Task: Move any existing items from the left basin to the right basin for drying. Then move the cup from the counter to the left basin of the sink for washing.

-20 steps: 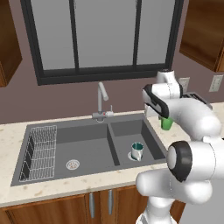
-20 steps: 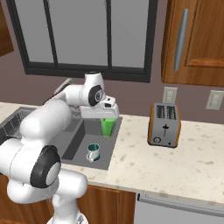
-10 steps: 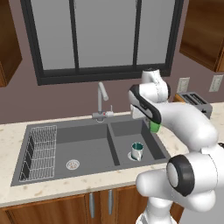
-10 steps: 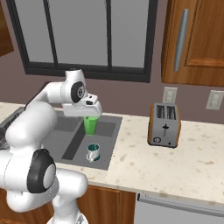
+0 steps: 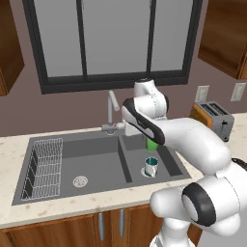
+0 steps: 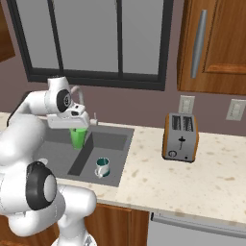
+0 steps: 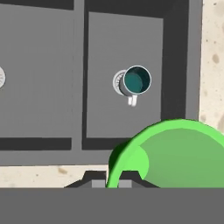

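A white robot arm carries the green cup (image 6: 78, 138) through the air above the dark grey sink (image 5: 67, 149). Over the last second the arm has swung leftward: the cup, which hung over the bench beside the sink's right edge, now hangs over the right basin (image 7: 109, 52), close to the divider and near the silver tap (image 5: 112, 113). The tool (image 6: 76, 126) is pinching the cup by its rim, its fingers pressed close together on the wall. This suggests the second half of the task is under way, with the cup travelling toward the left basin (image 5: 91, 161) but not yet over it.

The white-grey mug (image 5: 151, 167) with its teal inside stands upright in the right basin, partly over the drain, so the first half looks complete.

Counted: one green cup, one mug, two basins, one tap, one wire dish rack (image 5: 44, 169) at the far left of the left basin, and two round silver drains, one per basin. One silver toaster (image 6: 180, 138) stands on the bench (image 6: 192, 178), well apart from the sink.
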Controlling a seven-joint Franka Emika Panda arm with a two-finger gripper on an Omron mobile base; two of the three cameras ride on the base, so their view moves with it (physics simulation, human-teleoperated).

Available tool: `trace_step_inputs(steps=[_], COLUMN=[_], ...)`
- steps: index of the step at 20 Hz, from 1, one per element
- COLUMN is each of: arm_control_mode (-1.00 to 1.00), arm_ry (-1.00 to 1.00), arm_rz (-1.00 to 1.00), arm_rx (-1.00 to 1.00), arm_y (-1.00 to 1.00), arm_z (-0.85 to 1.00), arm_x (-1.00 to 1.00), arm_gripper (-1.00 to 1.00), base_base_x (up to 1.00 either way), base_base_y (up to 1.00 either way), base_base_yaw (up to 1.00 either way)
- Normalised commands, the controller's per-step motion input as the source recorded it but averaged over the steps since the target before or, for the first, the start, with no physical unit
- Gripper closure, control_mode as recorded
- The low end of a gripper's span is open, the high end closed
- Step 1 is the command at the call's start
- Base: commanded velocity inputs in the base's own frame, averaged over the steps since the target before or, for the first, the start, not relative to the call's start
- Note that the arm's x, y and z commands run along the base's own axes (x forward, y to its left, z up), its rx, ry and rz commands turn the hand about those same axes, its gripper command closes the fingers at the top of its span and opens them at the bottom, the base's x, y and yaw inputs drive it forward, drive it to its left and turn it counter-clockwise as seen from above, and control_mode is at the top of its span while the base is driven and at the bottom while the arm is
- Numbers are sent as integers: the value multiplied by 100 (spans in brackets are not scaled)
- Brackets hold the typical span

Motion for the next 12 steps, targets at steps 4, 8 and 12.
trace_step_inputs(steps=[4,8,12], arm_control_mode=[-100,-100,-100], arm_ry=[0,0,0], arm_rz=[0,0,0], arm_rx=[-1,0,0], arm_y=[83,78,74], arm_z=[0,0,-3], arm_x=[-1,0,0], arm_gripper=[100,100,100], base_base_x=[0,0,0], base_base_y=[0,0,0], base_base_yaw=[0,0,0])
